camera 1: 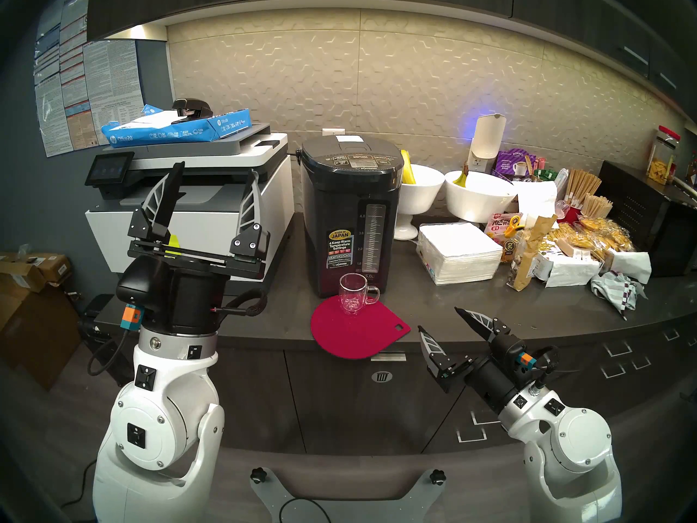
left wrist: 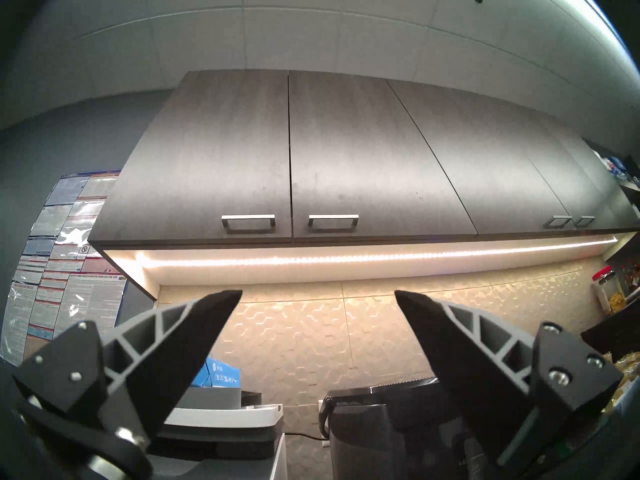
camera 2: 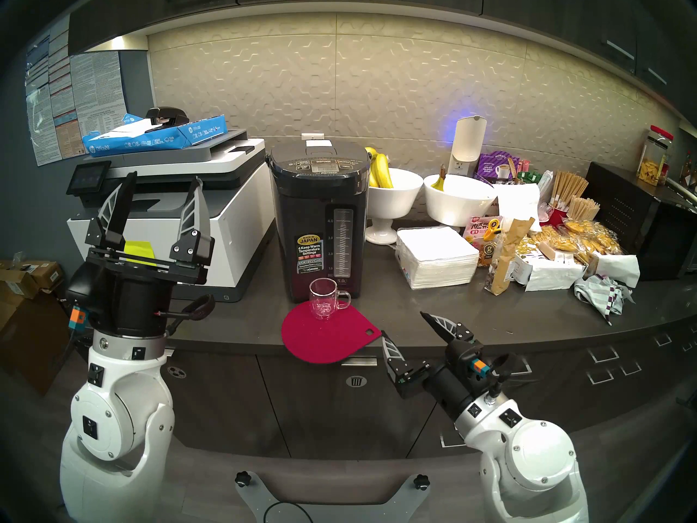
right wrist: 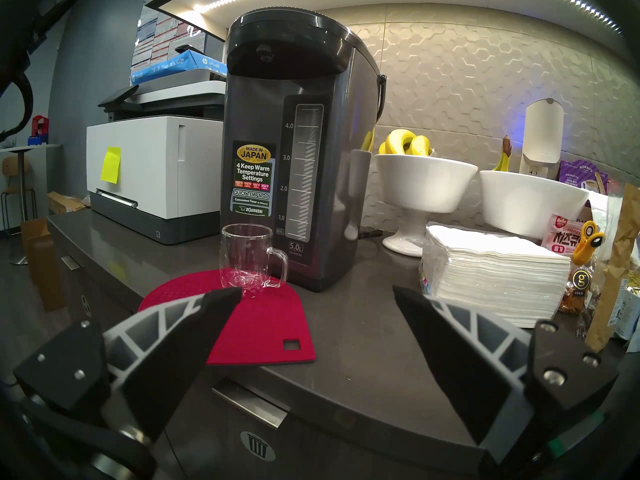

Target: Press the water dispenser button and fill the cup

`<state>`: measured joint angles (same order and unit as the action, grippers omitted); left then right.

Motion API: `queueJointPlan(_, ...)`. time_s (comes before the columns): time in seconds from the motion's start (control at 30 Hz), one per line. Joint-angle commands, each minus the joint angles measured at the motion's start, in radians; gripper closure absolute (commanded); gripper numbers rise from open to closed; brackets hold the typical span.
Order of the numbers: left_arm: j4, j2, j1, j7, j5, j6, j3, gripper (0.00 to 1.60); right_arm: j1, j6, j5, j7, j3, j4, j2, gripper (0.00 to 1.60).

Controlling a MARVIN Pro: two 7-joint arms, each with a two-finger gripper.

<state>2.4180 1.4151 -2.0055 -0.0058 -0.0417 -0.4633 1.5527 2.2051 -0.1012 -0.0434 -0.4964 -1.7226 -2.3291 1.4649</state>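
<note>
Both grippers empty and spread, cup parked in front of the dispenser.

I see my left gripper point(camera 1: 213, 175) raised with fingers pointing up in front of the printer point(camera 1: 241, 194), jaws wide, holding nothing. My right gripper point(camera 1: 439, 318) hangs off the counter edge, jaws apart and empty. The cup point(camera 1: 353, 294) stands upright on the red mat point(camera 1: 354, 335), just before the water dispenser point(camera 1: 349, 216); the DISPENSE button point(camera 1: 359, 157) sits untouched on top.

Clear glass cup point(right wrist: 246, 257), glossy black plastic water dispenser point(right wrist: 294, 150), matt red mat point(right wrist: 263, 327)
</note>
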Motion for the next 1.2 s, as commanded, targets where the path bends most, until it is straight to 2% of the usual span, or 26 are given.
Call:
queueJointPlan(0.0,0.025,0.009,0.029,0.006,-0.018,-0.033,-0.002,0.00,-0.003,0.003,0.000,-0.002,0.002,-0.019,-0.002,0.00)
queueJointPlan(0.23,0.025,0.002,0.020,-0.002,-0.063,-0.033,-0.007,0.00,-0.002,0.003,0.000,-0.002,0.002,-0.020,-0.002,0.00)
queueJointPlan(0.47,0.025,-0.008,0.044,-0.019,-0.061,-0.043,-0.015,0.00,-0.002,0.003,0.000,-0.002,0.002,-0.020,-0.002,0.00)
queueJointPlan(1.17,0.025,-0.021,0.155,-0.058,-0.039,-0.166,0.000,0.00,-0.004,0.004,0.000,-0.002,0.002,-0.017,-0.001,0.00)
